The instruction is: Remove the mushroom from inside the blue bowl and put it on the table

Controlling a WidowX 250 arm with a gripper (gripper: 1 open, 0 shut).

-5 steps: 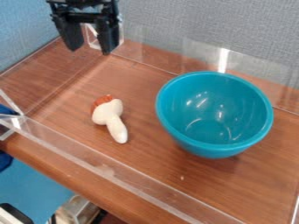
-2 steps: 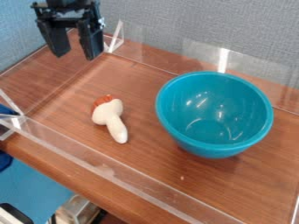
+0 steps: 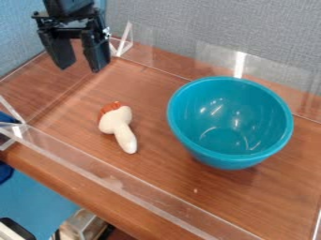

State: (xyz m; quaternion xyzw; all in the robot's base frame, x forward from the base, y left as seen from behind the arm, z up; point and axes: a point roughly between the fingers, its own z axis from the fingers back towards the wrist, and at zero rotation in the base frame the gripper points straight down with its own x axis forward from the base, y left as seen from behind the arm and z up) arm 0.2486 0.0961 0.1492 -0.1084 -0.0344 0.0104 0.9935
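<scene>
Camera view, the only one: my gripper (image 3: pixel 73 62) hangs at the far-left corner of the tabletop (image 3: pixel 189 173), above the wood, fingers (image 3: pixel 59 54) pointing down. Fingers are black, spread wide apart w/ nothing between them. Not touching anything that I can see.

Mushroom (image 3: pixel 120 126) lies on its side on the tabletop, left of centre, well apart from my gripper and nearer the camera than it. Cream stem points toward near-right; orange-tan cap is at the far-left end. It's outside the bowl, resting on bare wood.

Bowl (image 3: pixel 231 121) sits upright on the right half of the tabletop, just right of the mushroom w/ a gap of wood between them, no contact. Teal-blue, glossy, deep. Inside is empty, only light glare on the bottom.

Tabletop is reddish-brown wood grain. Clear walls (image 3: pixel 100 164) run round it: one along the near edge, one along the left, one along the far side behind my gripper and the bowl. A small clear upright tab stands at the far wall behind the bowl. Blue-grey backdrop (image 3: pixel 201 23) behind the far wall. Something blue pokes in at the left edge by the near-left corner, too cut off to tell what it is.
</scene>
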